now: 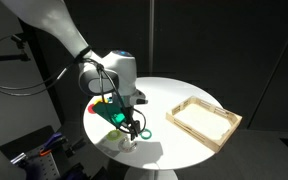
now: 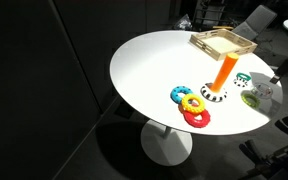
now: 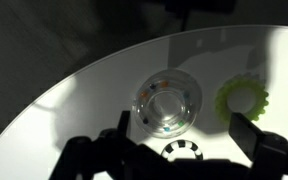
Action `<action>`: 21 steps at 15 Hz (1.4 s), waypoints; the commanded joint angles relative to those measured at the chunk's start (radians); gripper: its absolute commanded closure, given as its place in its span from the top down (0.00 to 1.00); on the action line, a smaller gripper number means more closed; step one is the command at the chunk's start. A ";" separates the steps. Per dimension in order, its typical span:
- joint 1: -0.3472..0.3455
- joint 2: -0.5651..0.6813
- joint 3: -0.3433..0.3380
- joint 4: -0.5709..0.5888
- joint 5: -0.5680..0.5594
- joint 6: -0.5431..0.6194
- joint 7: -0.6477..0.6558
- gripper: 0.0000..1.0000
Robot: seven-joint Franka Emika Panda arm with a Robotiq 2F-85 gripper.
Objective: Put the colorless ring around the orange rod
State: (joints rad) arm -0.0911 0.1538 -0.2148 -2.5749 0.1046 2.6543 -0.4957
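The colorless ring point(image 3: 167, 103) is clear with small coloured beads inside and lies flat on the white table point(image 3: 104, 80). It also shows faintly in an exterior view point(image 2: 259, 95). My gripper point(image 3: 184, 142) is open and empty. It hovers above the table with its dark fingers just short of the ring, touching nothing. In an exterior view the gripper point(image 1: 133, 127) hangs low over the table's near side. The orange rod point(image 2: 225, 72) stands upright on a black-and-white base point(image 2: 212, 94), some way from the clear ring.
A yellow-green toothed ring point(image 3: 242, 100) lies beside the clear ring. A black-and-white striped ring point(image 3: 186, 150) lies on the table below my gripper. Yellow point(image 2: 193, 103), blue point(image 2: 177, 95) and red point(image 2: 197, 118) rings cluster near the rod. A wooden tray point(image 2: 224, 42) sits at the table's far side.
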 commanded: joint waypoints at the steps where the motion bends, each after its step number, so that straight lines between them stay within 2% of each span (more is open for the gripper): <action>1: -0.052 0.103 0.052 0.066 -0.047 0.036 0.012 1.00; 8: -0.098 0.209 0.120 0.122 -0.089 0.091 0.023 1.00; 16: -0.093 0.240 0.129 0.132 -0.156 0.112 0.048 1.00; 17: -0.091 0.241 0.126 0.131 -0.165 0.117 0.055 0.90; 18: -0.089 0.243 0.123 0.130 -0.175 0.125 0.060 0.74; 20: -0.085 0.237 0.117 0.130 -0.193 0.131 0.074 0.59; 21: -0.082 0.236 0.113 0.130 -0.203 0.133 0.084 0.58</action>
State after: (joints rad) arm -0.1671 0.3827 -0.0986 -2.4538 -0.0527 2.7690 -0.4559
